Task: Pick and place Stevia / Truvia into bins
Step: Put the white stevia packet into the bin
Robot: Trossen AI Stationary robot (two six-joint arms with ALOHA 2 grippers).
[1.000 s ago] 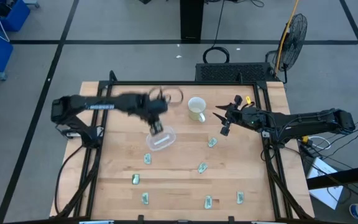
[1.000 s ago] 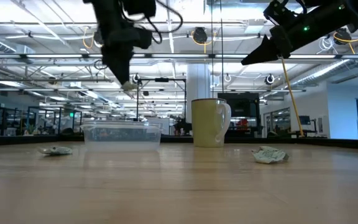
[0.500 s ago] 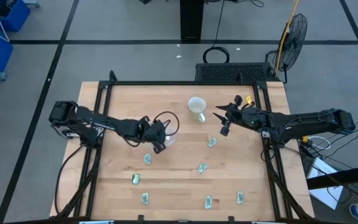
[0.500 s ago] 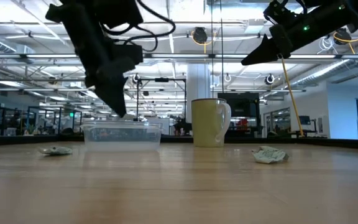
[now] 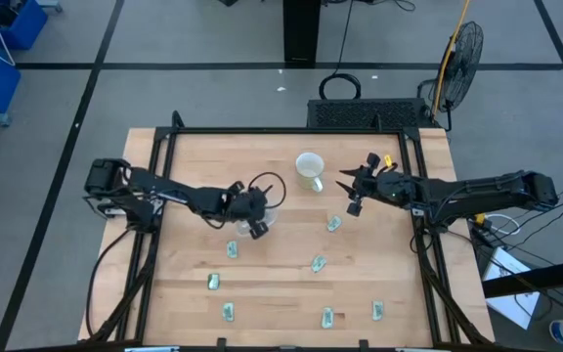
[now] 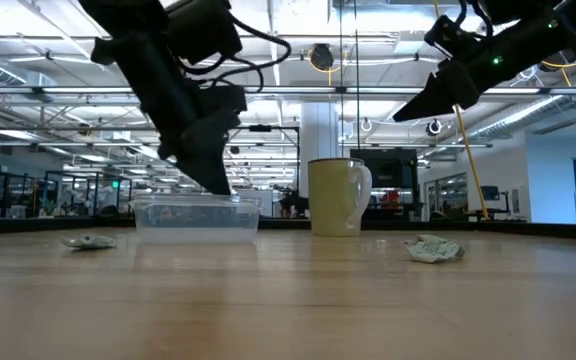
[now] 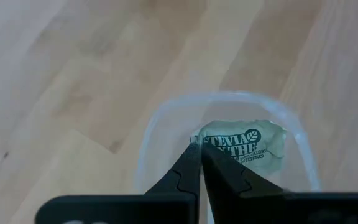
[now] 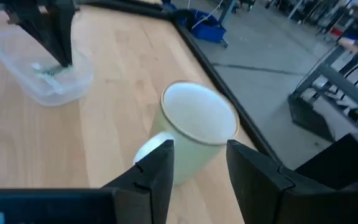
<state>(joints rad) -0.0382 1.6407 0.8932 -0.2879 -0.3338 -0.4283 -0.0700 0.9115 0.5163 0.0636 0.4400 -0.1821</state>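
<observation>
My left gripper [image 7: 199, 152] nearly closed, tips on Stevia packet [image 7: 244, 144] in bin [image 7: 303, 149]; pkt may cling (lift out). Right gripper [image 8: 199, 155] wide, empty.

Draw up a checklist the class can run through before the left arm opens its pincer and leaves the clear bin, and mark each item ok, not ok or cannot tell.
1. Left pincer is over the clear bin: ok.
2. Stevia packet lies inside the bin's rim: ok.
3. Left pincer is open enough to have freed the packet: not ok; the fingers stand almost together at the packet's edge.
4. Right pincer waits away from the bin, open, near the mug: ok.
5. Mug stands upright, apart from the bin: ok.
6. More packets remain on the table for the next pick, such as one just beside the bin: ok.
</observation>
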